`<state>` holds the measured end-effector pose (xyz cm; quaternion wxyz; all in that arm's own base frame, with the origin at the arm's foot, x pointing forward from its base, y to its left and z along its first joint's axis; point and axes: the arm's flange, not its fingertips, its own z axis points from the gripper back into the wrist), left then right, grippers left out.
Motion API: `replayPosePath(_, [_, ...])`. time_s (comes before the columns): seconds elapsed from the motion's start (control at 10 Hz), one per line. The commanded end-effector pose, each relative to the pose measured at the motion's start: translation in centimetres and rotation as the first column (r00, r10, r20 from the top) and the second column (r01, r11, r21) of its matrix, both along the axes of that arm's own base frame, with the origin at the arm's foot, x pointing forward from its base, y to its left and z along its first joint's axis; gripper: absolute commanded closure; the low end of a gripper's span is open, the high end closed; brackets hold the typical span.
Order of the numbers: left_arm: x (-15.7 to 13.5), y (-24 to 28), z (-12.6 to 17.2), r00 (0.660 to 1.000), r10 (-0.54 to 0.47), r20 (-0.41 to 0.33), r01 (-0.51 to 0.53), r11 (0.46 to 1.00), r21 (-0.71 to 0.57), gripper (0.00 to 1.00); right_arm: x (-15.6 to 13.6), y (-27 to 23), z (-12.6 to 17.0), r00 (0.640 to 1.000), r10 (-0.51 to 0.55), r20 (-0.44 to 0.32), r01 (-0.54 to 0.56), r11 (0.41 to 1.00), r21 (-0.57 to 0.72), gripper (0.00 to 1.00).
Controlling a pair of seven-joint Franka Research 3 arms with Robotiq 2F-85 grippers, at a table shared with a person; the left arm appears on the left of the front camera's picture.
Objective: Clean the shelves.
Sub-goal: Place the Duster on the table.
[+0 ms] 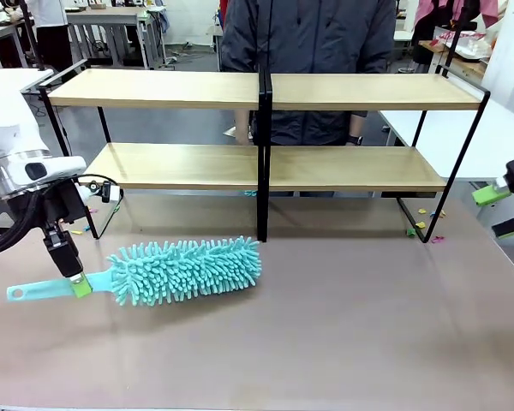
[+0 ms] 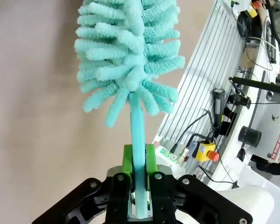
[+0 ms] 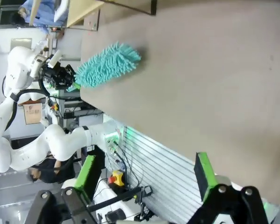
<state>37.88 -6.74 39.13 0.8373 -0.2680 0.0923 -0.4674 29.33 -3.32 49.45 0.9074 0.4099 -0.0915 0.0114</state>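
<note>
The shelves (image 1: 265,163) stand at the far half of the table (image 1: 343,325), between the robot and a person (image 1: 308,60) in a dark jacket. They form one wide rack of two tiers: long light-wood boards carried in a thin black metal frame, with a single black upright in the middle that splits each tier into two spans. Both boards look bare. A few small coloured scraps (image 1: 424,224) lie on the table by the rack's right-hand foot.

One teal duster (image 1: 184,270) is held above the table in front of the rack's left half, its fluffy chenille head pointing toward the middle and its flat teal handle toward the left edge. The left gripper (image 1: 79,282) has its fingers clamped narrowly on that handle; in the left wrist view the two green pads (image 2: 127,158) press against both sides of the handle, with the duster head rising above them.

The right gripper (image 1: 501,210) hangs at the right edge of the front view, well apart from the rack and the duster. In the right wrist view its green-padded fingers (image 3: 203,170) stand wide apart with nothing between them.

In the left wrist view, beyond the table, a white box carries red print, too small and tilted to read for certain. A yellow box with a red button (image 2: 206,151) sits beside it.
</note>
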Motion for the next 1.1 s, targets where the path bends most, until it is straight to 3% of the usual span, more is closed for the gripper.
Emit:
replayPosePath(0.0, [-0.6, -0.5, -0.1, 1.000, 0.028, 0.007, -0.028, 1.000, -0.010, 0.87, -0.2, -0.1, 0.8, 0.999, -0.012, 0.044, 0.012, 1.000, -0.009, 0.00])
replayPosePath(0.1, [-0.4, -0.6, 0.0, 0.999, 0.033, 0.004, -0.033, 0.999, -0.009, 0.87, -0.2, -0.1, 0.8, 0.999, -0.012, 0.044, 0.012, 1.000, -0.009, 0.00])
replayPosePath(0.2, [-0.3, -0.7, -0.2, 0.999, 0.041, 0.003, -0.041, 0.999, -0.003, 0.61, -0.2, -0.1, 0.8, 0.999, -0.012, 0.044, 0.012, 1.000, -0.009, 0.00])
replayPosePath(0.4, [0.2, 0.0, 0.3, 0.985, 0.148, 0.090, -0.150, 0.988, 0.026, 0.04, -0.2, -0.1, 0.8, 0.999, -0.012, 0.044, 0.012, 1.000, -0.009, 0.00])
replayPosePath(0.5, [0.8, 1.2, 1.0, 0.953, 0.261, 0.157, -0.265, 0.964, 0.009, 0.00, -0.2, -0.1, 0.8, 0.999, -0.012, 0.044, 0.012, 1.000, -0.009, 0.00])
replayPosePath(0.6, [1.0, 3.0, 2.2, 0.876, 0.413, 0.251, -0.419, 0.907, -0.030, 0.00, -0.3, -0.2, 0.6, 1.000, -0.015, 0.021, 0.016, 1.000, -0.025, 0.00])
replayPosePath(0.7, [0.4, 5.2, 3.6, 0.758, 0.562, 0.331, -0.559, 0.821, -0.114, 0.00, -0.6, -0.5, 0.7, 0.999, 0.001, 0.048, -0.001, 1.000, 0.003, 0.00])
replayPosePath(0.8, [-0.6, 7.1, 4.8, 0.695, 0.651, 0.306, -0.618, 0.758, -0.210, 0.00, -0.6, -0.8, 0.9, 0.999, -0.020, 0.036, 0.019, 0.999, 0.044, 0.00])
replayPosePath(0.9, [-2.5, 7.9, 5.7, 0.784, 0.605, 0.135, -0.542, 0.775, -0.325, 0.00, -0.6, -1.6, 1.5, 0.999, -0.036, -0.002, 0.036, 0.989, 0.144, 0.00])
replayPosePath(1.0, [-3.8, 8.4, 6.2, 0.781, 0.623, -0.031, -0.575, 0.700, -0.423, 0.00, -0.5, -2.7, 2.3, 0.998, -0.046, -0.046, 0.056, 0.961, 0.271, 0.00])
